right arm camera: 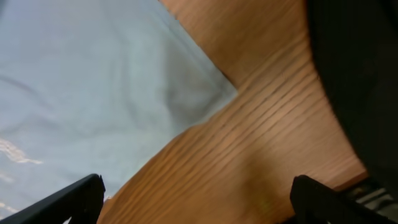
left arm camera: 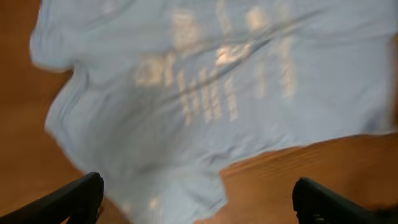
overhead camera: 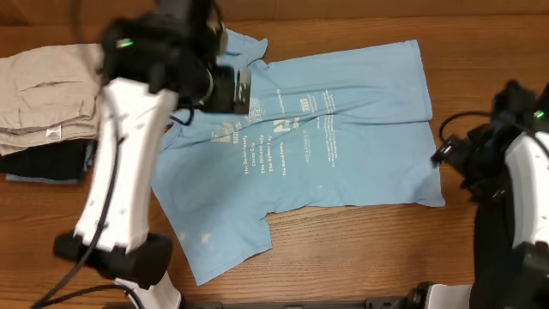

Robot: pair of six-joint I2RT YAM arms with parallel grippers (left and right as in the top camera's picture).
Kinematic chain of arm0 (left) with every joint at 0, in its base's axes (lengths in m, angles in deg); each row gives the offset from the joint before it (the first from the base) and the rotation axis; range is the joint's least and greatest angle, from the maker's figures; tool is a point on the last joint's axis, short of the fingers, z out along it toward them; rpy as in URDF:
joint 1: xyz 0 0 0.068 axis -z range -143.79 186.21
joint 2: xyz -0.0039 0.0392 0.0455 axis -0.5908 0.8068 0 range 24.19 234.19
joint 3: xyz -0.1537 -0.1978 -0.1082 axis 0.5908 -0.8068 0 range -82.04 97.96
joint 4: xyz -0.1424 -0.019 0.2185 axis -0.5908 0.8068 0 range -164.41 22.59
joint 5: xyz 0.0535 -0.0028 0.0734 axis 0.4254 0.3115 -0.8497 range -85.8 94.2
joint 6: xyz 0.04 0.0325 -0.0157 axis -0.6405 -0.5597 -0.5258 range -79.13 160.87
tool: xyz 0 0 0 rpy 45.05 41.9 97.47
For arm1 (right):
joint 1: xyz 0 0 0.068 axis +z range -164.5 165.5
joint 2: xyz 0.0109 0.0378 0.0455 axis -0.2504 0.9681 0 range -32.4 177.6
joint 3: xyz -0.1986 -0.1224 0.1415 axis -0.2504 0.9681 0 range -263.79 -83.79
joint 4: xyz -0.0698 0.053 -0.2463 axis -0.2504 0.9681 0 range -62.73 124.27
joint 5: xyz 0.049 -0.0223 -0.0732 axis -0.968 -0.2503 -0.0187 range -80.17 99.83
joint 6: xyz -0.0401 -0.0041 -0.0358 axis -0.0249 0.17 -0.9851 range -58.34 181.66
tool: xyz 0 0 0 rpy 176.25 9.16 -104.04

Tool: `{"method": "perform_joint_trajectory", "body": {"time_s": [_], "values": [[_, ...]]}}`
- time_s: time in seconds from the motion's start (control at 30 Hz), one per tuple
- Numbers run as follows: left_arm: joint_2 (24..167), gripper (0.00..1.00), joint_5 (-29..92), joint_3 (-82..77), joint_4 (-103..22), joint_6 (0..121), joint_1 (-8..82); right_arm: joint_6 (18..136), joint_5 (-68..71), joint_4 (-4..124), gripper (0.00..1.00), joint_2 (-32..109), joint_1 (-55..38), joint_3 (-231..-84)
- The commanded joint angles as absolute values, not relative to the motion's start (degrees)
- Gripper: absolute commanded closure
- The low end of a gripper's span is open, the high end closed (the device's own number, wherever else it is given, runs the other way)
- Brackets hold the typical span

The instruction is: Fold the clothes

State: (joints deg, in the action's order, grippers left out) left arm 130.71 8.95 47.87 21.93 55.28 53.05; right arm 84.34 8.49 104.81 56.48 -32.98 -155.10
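The clothes are one light blue T-shirt [overhead camera: 343, 146] with white lettering, spread flat on the wooden table, hem to the right and one sleeve [overhead camera: 214, 245] toward the front left. My left gripper [overhead camera: 243, 90] hovers open over the collar end. In the left wrist view the blurred shirt [left arm camera: 217, 93] lies below its open gripper [left arm camera: 199, 205], with nothing between the fingers. My right gripper [overhead camera: 446, 154] stands open just off the shirt's right edge. The right wrist view shows a hem corner [right arm camera: 205, 93] and bare wood under that open gripper [right arm camera: 199, 199].
A folded beige garment [overhead camera: 43, 94] lies at the far left on top of a black garment [overhead camera: 51, 163]. The left arm [overhead camera: 120, 172] crosses above the shirt's left side. Bare wood [overhead camera: 360, 249] shows in front of the shirt.
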Motion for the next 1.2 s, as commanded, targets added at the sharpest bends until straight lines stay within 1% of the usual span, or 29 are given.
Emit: {"method": "perform_joint_trajectory", "body": {"time_s": [0.0,0.1,0.2,0.37,0.43,0.6,0.7,0.73,0.77,0.83,0.87,0.93,0.97,1.03,1.17], "values": [[130.1,0.0,-0.9,35.5,19.5,60.2,52.5,88.8,5.9,98.8,0.03,55.1,-34.6,-147.3],[130.1,0.0,-0.9,25.6,12.2,60.2,51.3,90.4,5.7,93.4,0.12,55.1,-34.8,-142.1],[130.1,0.0,-0.9,19.8,8.6,60.2,48.5,91.6,5.7,90.5,0.15,55.1,-34.8,-139.2],[130.1,0.0,4.5,15.3,4.5,57.6,40.4,98.0,5.6,85.6,0.15,55.1,-34.8,-135.9],[130.1,0.0,6.5,13.1,2.9,57.6,37.6,98.5,3.5,80.9,0.17,55.3,-34.8,-134.4],[130.1,0.0,8.3,8.3,-0.2,57.6,35.8,103.5,3.2,72.6,0.19,55.4,-34.8,-130.7],[130.1,0.0,8.3,7.0,-0.5,57.6,35.8,103.5,3.3,66.9,0.41,55.4,-34.8,-127.9],[130.1,0.0,8.3,6.8,-0.5,57.6,35.8,103.5,3.3,65.6,0.5,55.4,-34.8,-127.0],[130.1,0.0,8.3,6.5,-0.1,57.6,35.8,103.5,3.5,64.3,0.63,55.4,-34.8,-125.9],[130.1,0.0,8.3,5.9,0.2,57.6,35.8,103.5,4.7,62.0,0.68,55.4,-34.8,-124.3],[130.1,0.0,8.3,5.6,0.3,57.6,35.8,103.3,6.6,62.0,0.75,55.4,-34.8,-124.2],[129.4,0.0,8.3,5.6,0.7,57.6,35.8,101.3,10.4,61.5,0.92,55.4,-34.8,-124.3],[128.3,0.0,8.3,5.6,0.8,57.6,35.8,100.2,11.8,61.1,0.96,55.4,-34.8,-124.3],[124.4,0.0,8.3,5.6,1.0,57.6,35.5,97.6,12.4,59.8,0.96,55.4,-34.8,-124.4],[117.5,0.0,8.3,5.4,5.2,57.5,35.4,97.1,12.3,57.9,0.96,55.4,-34.8,-124.4]]}}
